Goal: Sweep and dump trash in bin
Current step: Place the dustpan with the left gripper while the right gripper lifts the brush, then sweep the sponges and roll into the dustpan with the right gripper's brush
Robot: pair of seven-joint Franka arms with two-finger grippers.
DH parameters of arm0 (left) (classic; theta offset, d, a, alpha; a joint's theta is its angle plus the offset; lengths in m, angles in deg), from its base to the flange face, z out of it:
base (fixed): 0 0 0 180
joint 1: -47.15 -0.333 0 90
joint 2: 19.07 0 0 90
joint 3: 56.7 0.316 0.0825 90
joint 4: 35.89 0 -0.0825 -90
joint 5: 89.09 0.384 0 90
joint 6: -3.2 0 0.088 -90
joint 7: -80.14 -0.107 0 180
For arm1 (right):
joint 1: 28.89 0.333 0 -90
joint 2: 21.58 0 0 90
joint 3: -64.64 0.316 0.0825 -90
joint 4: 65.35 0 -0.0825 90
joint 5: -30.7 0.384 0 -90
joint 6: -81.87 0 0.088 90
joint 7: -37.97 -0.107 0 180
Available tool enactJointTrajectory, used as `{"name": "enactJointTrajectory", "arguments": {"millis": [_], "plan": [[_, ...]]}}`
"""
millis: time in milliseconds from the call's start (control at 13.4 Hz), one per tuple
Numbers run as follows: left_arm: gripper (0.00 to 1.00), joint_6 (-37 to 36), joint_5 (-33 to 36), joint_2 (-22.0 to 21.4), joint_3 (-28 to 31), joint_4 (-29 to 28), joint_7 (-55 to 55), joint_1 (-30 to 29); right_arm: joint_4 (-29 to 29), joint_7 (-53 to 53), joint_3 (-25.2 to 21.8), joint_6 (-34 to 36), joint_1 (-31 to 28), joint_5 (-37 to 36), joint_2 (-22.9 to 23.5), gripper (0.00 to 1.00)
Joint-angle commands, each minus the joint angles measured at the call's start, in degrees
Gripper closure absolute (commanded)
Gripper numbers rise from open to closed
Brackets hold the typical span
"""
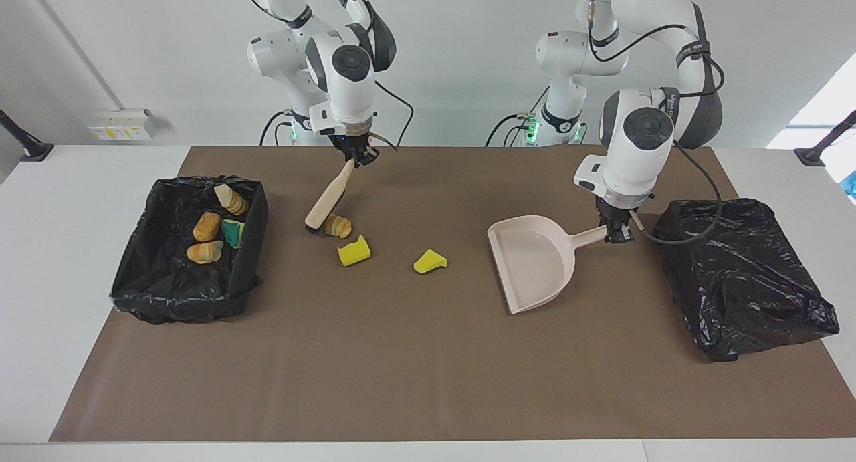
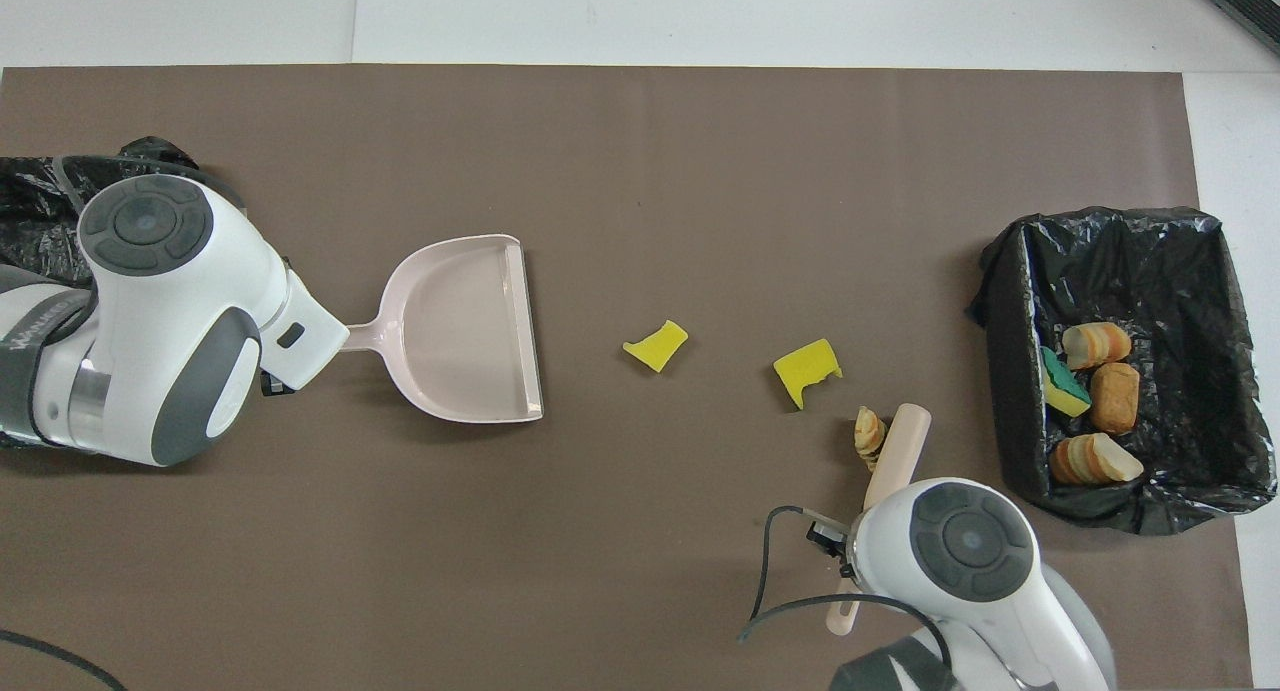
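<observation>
The right gripper (image 1: 358, 156) is pinched shut on the handle end of the brush (image 1: 329, 202), which slants down so its dark bristles sit right against the tan bread-like piece (image 1: 338, 226), on the side toward the right arm's end of the table. I'd guess that's so a stroke pushes the piece toward the dustpan. The left gripper (image 1: 616, 231) is clamped on the handle of the dustpan (image 1: 533, 261), whose open lip faces the loose trash, looking ready to catch whatever gets swept over.

Two yellow sponge chunks lie on the brown mat between brush and pan: one (image 1: 354, 251) just beside the bread piece, the other (image 1: 430, 261) closer to the pan but apart from it. Four more pieces already sit in the black-lined bin (image 1: 137, 281) at the right arm's end. A second black bag (image 1: 742, 281) sits at the left arm's end, near the left gripper.

The facing view shows the bristles low at the mat and touching the bread piece. From overhead the right arm's wrist hides the gripper, and the brush (image 2: 897, 453) partly covers the bread piece (image 2: 868, 434). But the overhead view does show how the pan's lip (image 2: 522, 331) lines up squarely with the chunks (image 2: 657, 344) (image 2: 807, 369).
</observation>
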Motion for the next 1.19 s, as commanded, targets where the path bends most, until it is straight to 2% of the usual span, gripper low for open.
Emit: {"name": "enactJointTrajectory", "arguments": {"millis": [0,224,448,597,746,821,1119], "plan": [[1.00,5.5,1.1,-1.5,0.7,-3.2,0.1,1.1,2.1,6.1,0.6,-3.3,-2.2,3.4,-1.5,1.00],[1.00,6.8,1.0,-1.4,0.7,-3.4,4.3,1.4,0.2,9.1,0.6,-8.5,-1.6,4.6,4.0,1.00],[1.00,6.9,1.0,-0.2,0.6,-3.4,7.8,2.4,-7.2,15.4,0.7,-8.9,-1.6,4.7,9.6,1.00],[1.00,6.8,0.8,0.2,0.5,-3.3,8.5,2.6,-9.9,23.9,0.9,-8.8,-0.8,4.7,11.3,1.00],[1.00,4.7,0.8,-0.2,0.1,-3.5,7.6,3.7,-11.5,29.8,0.8,-8.8,0.2,8.6,12.2,1.00],[1.00,2.5,0.8,-0.7,0.1,-3.8,6.8,5.1,-12.4,30.8,0.9,-8.6,0.2,9.6,12.8,1.00],[1.00,1.7,0.7,-1.1,0.1,-4.4,6.6,6.6,-17.9,30.2,1.3,-9.1,3.6,13.5,19.3,1.00]]}}
